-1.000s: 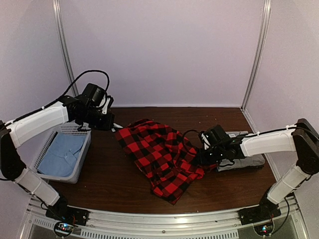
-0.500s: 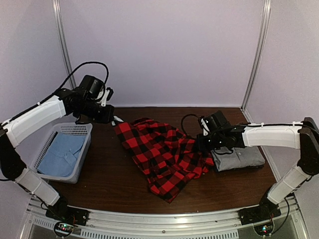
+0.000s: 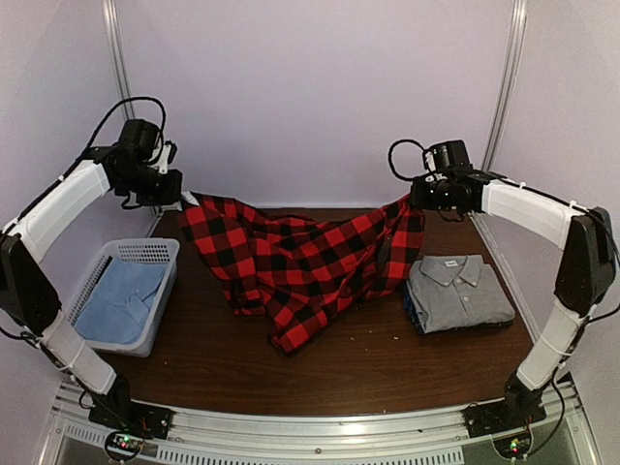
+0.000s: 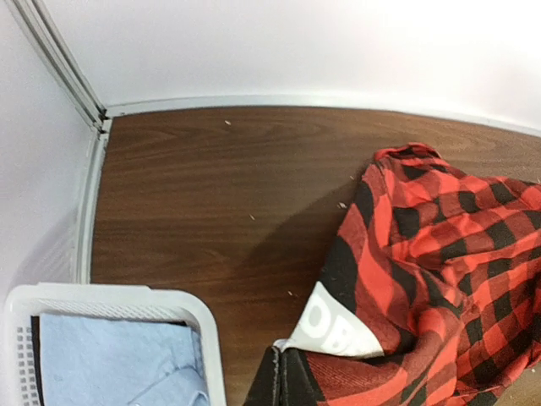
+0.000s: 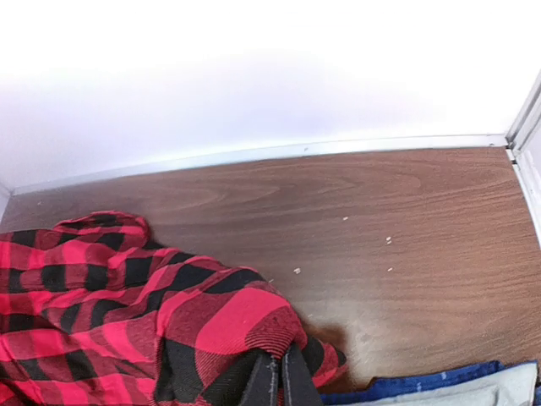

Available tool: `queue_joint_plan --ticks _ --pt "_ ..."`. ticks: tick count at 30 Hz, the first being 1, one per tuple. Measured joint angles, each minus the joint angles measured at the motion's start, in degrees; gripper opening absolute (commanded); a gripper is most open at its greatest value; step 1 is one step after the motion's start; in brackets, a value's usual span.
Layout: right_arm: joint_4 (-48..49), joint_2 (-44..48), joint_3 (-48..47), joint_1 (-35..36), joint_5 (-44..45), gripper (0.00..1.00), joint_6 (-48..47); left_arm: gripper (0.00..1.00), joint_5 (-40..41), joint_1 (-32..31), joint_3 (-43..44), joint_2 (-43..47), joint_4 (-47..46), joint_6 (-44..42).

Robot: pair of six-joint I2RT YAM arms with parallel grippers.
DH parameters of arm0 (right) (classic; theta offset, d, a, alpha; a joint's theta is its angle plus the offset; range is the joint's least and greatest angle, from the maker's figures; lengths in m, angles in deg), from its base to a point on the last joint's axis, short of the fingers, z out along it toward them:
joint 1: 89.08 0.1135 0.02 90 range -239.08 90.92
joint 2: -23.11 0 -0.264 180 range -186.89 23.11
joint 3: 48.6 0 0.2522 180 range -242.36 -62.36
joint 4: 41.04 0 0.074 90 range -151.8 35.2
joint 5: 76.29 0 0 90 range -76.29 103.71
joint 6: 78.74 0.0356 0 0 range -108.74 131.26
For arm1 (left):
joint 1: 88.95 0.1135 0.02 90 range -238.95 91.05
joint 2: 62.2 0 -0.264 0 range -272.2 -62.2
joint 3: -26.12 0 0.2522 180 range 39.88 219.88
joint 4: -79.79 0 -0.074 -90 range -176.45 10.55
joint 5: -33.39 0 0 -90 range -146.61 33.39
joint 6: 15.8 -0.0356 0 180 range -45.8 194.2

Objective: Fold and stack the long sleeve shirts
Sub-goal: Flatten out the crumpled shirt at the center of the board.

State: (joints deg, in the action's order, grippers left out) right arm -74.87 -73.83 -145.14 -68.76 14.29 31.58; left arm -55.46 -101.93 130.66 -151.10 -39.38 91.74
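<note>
**While both hands pinch it, the flannel hangs spread over the table**

Left hand is clamped on one upper corner of the red-and-black flannel shirt, raised high at back left. Right hand is clamped on the opposite upper corner, raised high at back right. Both wrist views agree: the fingers are pressed together with checked cloth caught between them.

Flannel state:
- It is stretched between the two hands and sags in the middle.
- The lower part drapes down, and the lowest tip reaches the table near centre.
- The left wrist view shows a white patch with faint lettering on the cloth, just beside the left fingers.

Grey collared shirt lies folded flat on the right side of the table, collar toward the back wall. It sits below the right hand and just beside the flannel's hanging right edge; contact can't be told. A blue layer shows under its near edge.

White basket sits on the left side of the table with a light-blue garment inside. It is near the flannel's left edge.
</note>
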Motion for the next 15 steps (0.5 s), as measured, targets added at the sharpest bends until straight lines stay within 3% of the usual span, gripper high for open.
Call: queue_joint_plan --ticks 4,7,8,12,15 --pt "-0.59 -8.20 -7.76 -4.79 -0.31 0.01 -1.53 0.00 0.07 3.37 6.69 -8.11 -0.39 -1.40" --pt "-1.20 -14.27 -12.22 -6.82 -0.74 0.15 -2.16 0.00 -0.55 4.13 10.95 -15.02 -0.46 -1.57" --pt "-1.57 -16.22 -13.55 -7.28 -0.98 0.28 -2.16 0.00 -1.01 4.22 12.48 -17.62 -0.50 -1.57" --pt "-3.32 -20.70 -15.87 -7.67 -2.56 0.61 -2.36 0.48 -3.21 4.26 17.46 -25.77 -0.50 -1.36" --pt "-4.57 -20.44 -15.50 -6.67 -2.75 0.69 -2.73 0.66 -4.68 4.24 18.51 -27.52 -0.48 -1.16"
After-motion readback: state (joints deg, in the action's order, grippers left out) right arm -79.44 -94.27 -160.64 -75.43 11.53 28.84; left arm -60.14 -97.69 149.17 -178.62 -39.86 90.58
